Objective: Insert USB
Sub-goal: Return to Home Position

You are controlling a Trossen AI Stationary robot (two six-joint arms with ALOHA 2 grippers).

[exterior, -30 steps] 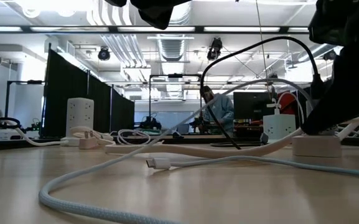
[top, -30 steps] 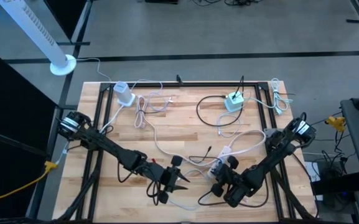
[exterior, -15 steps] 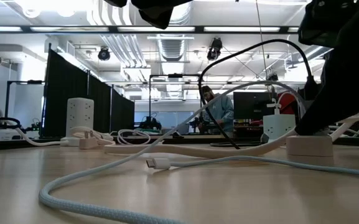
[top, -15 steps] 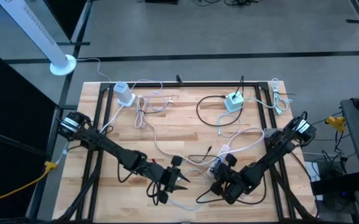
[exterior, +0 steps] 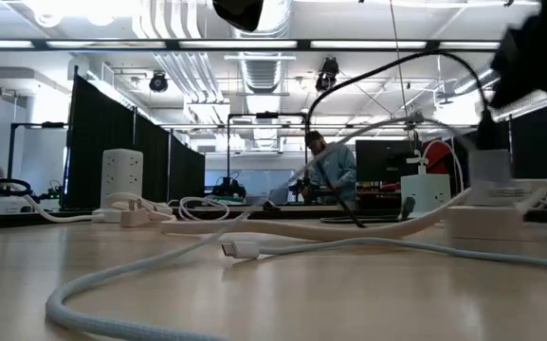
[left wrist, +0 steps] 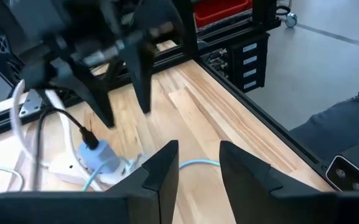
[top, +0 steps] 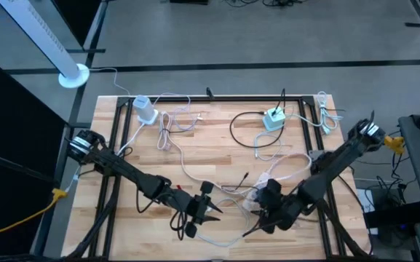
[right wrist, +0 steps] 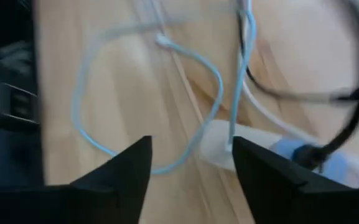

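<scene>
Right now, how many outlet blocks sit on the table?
3: a white cube at the far left, a teal cube far centre-right, and a pale strip just nearer than mid-table beside the right end effector. Cables could hide more.

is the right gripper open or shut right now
Open. The right gripper shows in its wrist view with both fingers apart, nothing between them, and the light blue cable visible through the gap.
</scene>
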